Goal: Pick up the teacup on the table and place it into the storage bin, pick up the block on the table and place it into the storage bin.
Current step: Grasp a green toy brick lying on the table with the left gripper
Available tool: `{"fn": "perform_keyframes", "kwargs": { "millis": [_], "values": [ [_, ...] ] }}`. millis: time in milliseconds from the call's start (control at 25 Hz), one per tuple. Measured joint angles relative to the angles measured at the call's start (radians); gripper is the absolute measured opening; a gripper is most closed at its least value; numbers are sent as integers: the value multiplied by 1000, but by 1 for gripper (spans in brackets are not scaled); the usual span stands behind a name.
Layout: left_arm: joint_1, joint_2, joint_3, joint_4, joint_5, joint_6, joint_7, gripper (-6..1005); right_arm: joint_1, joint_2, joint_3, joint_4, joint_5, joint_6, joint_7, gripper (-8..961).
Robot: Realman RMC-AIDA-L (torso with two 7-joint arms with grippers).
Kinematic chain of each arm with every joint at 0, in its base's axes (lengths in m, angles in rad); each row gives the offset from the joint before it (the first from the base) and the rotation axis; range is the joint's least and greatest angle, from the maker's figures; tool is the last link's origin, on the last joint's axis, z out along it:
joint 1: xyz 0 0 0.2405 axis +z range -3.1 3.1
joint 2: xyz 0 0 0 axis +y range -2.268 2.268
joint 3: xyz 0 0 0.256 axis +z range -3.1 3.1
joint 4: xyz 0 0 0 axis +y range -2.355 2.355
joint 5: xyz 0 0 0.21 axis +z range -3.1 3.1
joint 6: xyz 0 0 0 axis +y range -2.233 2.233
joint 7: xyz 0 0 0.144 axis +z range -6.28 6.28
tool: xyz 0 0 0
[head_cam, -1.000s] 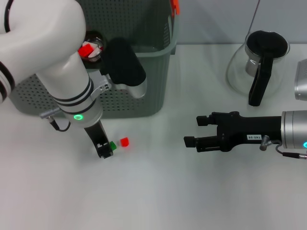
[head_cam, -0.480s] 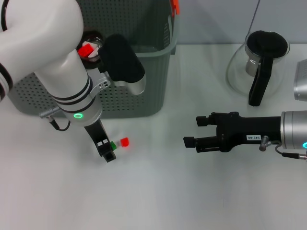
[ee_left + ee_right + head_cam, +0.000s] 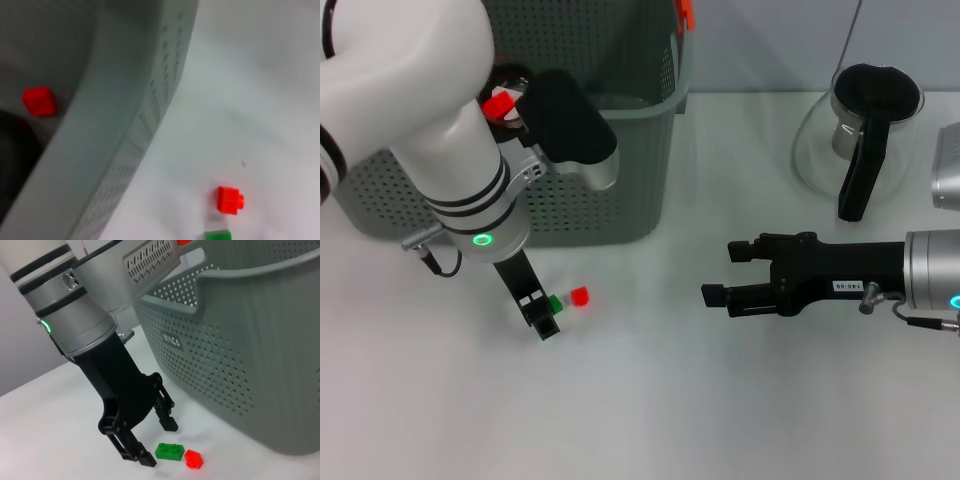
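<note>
A small green block [image 3: 556,302] and a small red block [image 3: 579,296] lie side by side on the white table, just in front of the storage bin [image 3: 620,200]. My left gripper [image 3: 542,318] is down at the table with its fingers open. In the right wrist view the green block [image 3: 169,451] sits right at the tips of the left gripper [image 3: 159,443], with the red block [image 3: 194,459] beside it. Inside the bin the teacup [image 3: 520,85] shows partly behind my left arm, with another red block [image 3: 498,103] at it. My right gripper [image 3: 723,273] hovers open to the right, holding nothing.
A glass coffee pot [image 3: 860,140] with a black handle stands at the back right, and a metal object [image 3: 948,170] sits at the right edge. The bin wall [image 3: 130,100] rises close behind the blocks.
My left gripper has opened wider, beside the green block. Both blocks and the right arm have stayed put.
</note>
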Motion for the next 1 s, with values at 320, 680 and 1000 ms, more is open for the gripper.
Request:
{"fn": "perform_keyframes", "kwargs": {
  "millis": [320,680,1000],
  "values": [
    [-22,-2,-64,-30,0,13,-14,645,8,-1,0,0,0,3,-10,911],
    [-38,-8,-83,-54,0,-11,-51,638,12,-2,0,-1,1,3,-10,912],
    [-48,-7,-84,-82,0,-34,-70,630,14,-1,0,-1,2,4,-11,911]
  ]
}}
